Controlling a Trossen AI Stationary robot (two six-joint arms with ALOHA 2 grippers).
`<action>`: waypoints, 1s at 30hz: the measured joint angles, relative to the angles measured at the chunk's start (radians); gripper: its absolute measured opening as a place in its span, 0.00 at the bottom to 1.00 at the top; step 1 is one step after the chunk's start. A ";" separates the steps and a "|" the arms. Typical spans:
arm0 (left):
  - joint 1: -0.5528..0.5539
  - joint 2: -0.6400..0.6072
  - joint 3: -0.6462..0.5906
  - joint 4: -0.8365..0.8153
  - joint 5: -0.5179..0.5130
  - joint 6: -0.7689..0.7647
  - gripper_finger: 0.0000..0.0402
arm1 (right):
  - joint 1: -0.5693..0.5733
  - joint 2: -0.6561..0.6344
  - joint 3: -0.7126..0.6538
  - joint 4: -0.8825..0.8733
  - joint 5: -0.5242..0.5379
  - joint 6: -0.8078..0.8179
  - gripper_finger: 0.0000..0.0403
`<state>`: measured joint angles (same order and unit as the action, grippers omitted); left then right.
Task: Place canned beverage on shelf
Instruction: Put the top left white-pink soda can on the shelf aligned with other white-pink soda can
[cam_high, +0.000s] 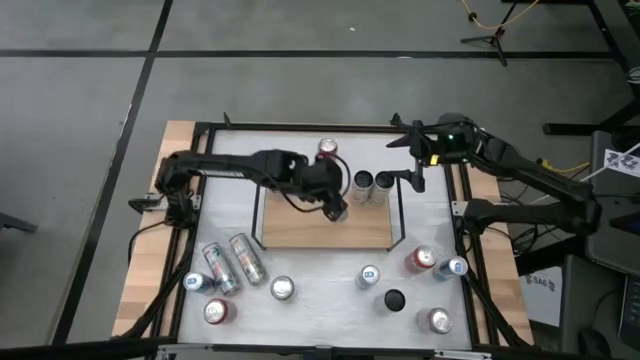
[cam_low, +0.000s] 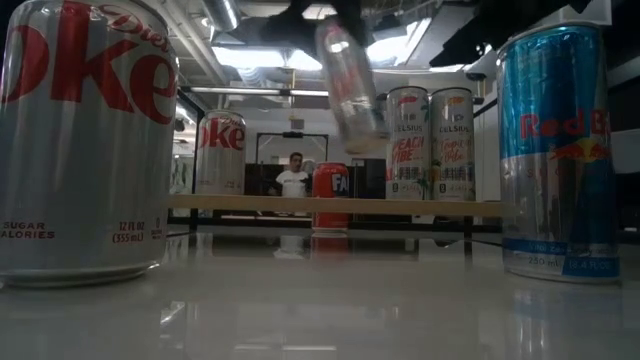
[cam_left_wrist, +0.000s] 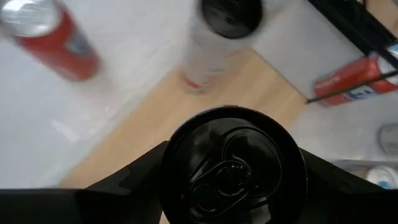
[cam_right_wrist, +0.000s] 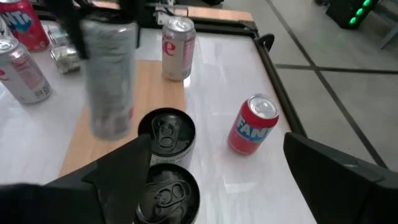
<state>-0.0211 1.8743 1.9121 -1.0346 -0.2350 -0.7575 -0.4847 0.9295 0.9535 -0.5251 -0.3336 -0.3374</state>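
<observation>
The shelf (cam_high: 300, 232) is a light wooden board in the middle of the white table. Two slim black-topped cans (cam_high: 372, 184) stand side by side at its far right corner, also in the right wrist view (cam_right_wrist: 165, 134). My left gripper (cam_high: 335, 205) hangs over the board, shut on a silver can (cam_low: 350, 85) that floats tilted above the shelf (cam_low: 300, 204). My right gripper (cam_high: 415, 168) stands open, high at the table's far right, its fingers wide apart (cam_right_wrist: 217, 186) and nothing between them. My left gripper pinches the silver can by its upper sides, just under the black top (cam_left_wrist: 171, 168), one finger (cam_left_wrist: 140, 177) on each side. The fingers slant down from above. The can hangs below them, tilted and clear of the board.
A red Fanta can (cam_high: 327, 150) stands on the table beyond the board, a Diet Coke can (cam_right_wrist: 178, 48) near its far edge. Several more cans stand or lie along the near edge (cam_high: 230, 265), (cam_high: 425, 260). Black frame rails (cam_high: 300, 127) border the table. A person (cam_low: 293, 178) stands far behind.
</observation>
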 joint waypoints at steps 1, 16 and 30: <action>-0.006 0.011 0.000 0.012 0.002 0.000 0.61 | 0.000 0.007 0.000 0.000 0.000 0.000 0.89; -0.009 0.119 0.000 0.073 0.020 0.030 0.61 | 0.000 0.024 0.000 0.000 0.000 0.000 0.89; -0.002 0.127 0.000 0.066 -0.008 0.114 0.61 | 0.000 0.024 0.000 0.000 0.000 0.000 0.89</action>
<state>-0.0227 2.0014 1.9121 -0.9684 -0.2432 -0.6434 -0.4847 0.9535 0.9535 -0.5251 -0.3336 -0.3374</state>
